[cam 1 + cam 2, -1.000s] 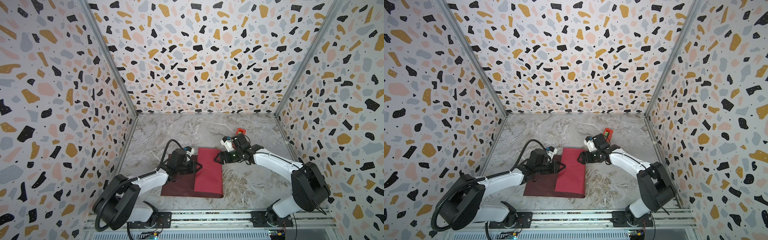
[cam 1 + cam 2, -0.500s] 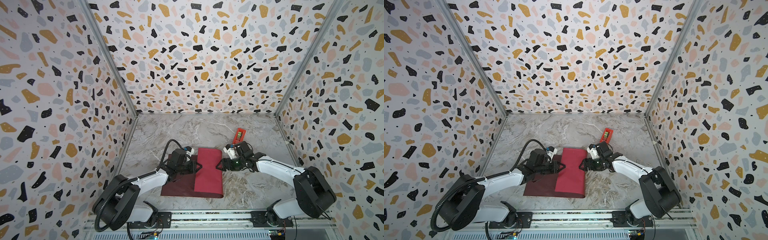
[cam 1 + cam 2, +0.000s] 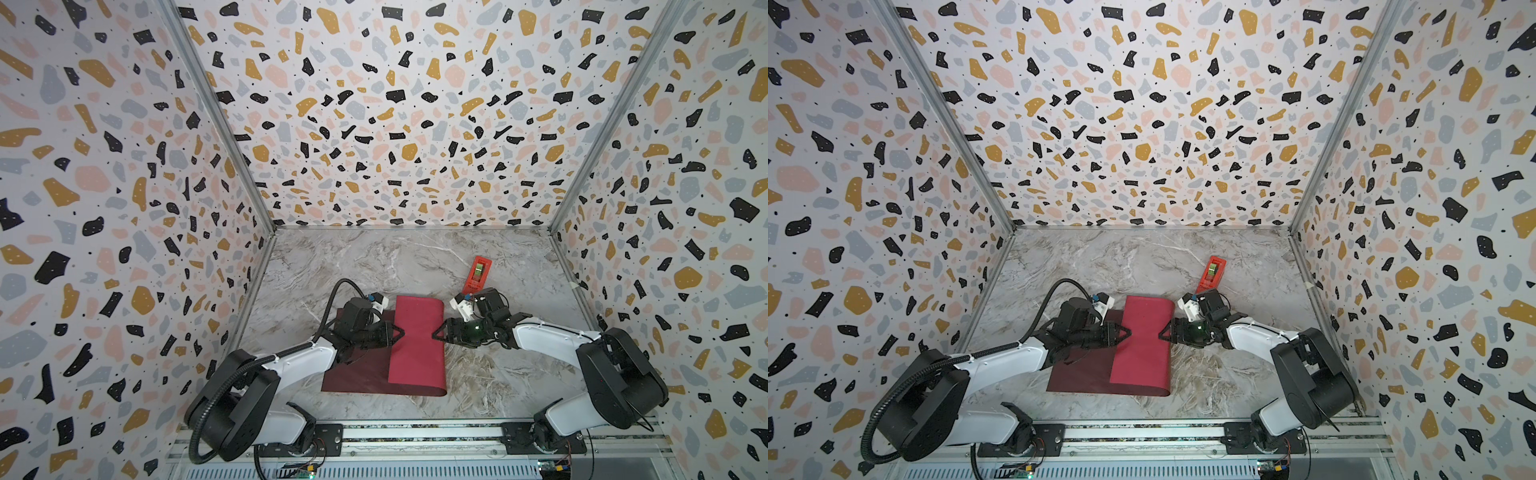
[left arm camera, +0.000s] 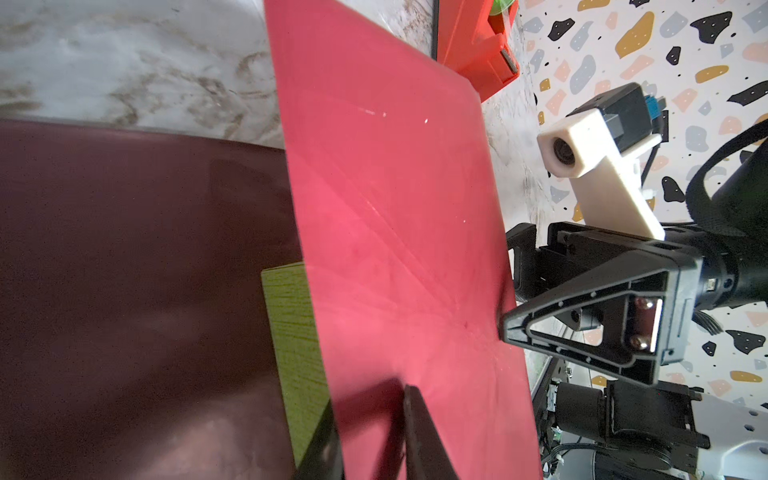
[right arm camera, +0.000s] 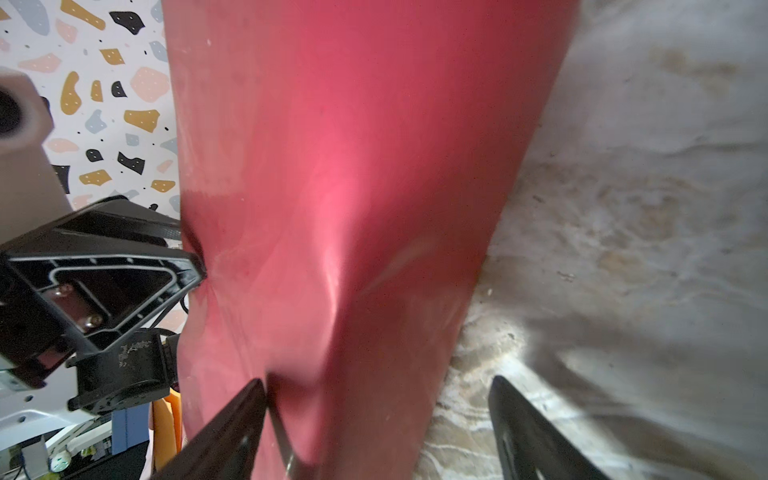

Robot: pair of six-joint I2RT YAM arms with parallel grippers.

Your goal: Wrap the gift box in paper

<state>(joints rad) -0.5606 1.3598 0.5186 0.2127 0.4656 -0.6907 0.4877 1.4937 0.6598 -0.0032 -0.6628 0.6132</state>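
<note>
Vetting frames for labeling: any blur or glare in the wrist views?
Right wrist view: soft throughout, the paper smeared with a pale sheen down its middle, the right gripper blurred. Left wrist view: sharper, the gift box texture readable, only the near left gripper out of focus; no strong glare.

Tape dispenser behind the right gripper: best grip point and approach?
Likely mid-body on the tape dispenser, jaws across its narrow width, with the right gripper coming down from above. It sits alone on the table, both long sides free.
</note>
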